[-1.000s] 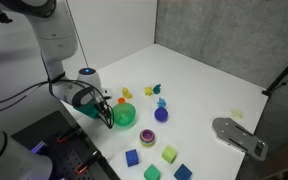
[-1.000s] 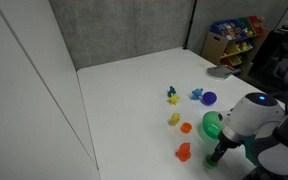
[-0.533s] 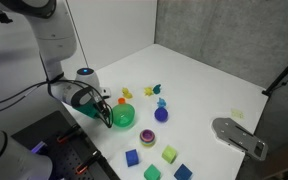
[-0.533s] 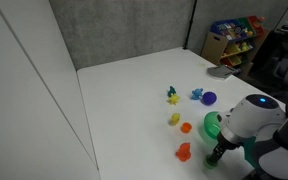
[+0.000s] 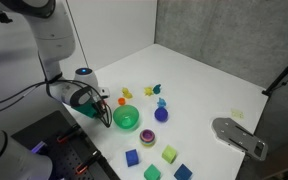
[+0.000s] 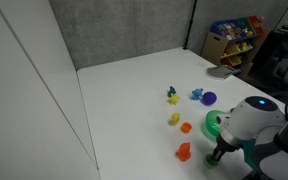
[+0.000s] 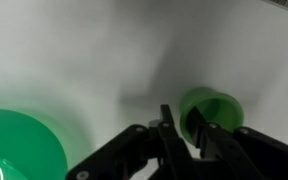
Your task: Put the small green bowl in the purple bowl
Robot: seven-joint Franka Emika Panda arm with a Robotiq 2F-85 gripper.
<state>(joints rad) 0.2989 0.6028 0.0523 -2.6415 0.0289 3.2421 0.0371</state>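
Observation:
The small green bowl (image 5: 127, 119) (image 6: 214, 125) sits upright near the table's edge, right beside the arm. My gripper (image 5: 108, 112) (image 6: 220, 152) stands at the bowl's side. In the wrist view the bowl (image 7: 216, 106) lies just beyond my gripper (image 7: 182, 120). One dark finger (image 7: 198, 124) reaches inside the bowl and the other stays outside, so the jaws pinch its near wall. The purple bowl (image 5: 147, 137), a small dish with a pinkish centre, rests a short way from the green bowl. It is out of the wrist view.
Small toys lie around: a blue-purple round piece (image 5: 161, 114) (image 6: 209, 98), yellow and orange pieces (image 6: 174, 119), and coloured blocks (image 5: 169, 154) near the table's edge. A grey fixture (image 5: 239, 137) sits at the table's side. A larger green rim (image 7: 14, 145) fills the wrist view's corner.
The jaws have drawn together from wide open onto the green bowl's wall. The bowl has shifted slightly on the table. The arm has barely moved.

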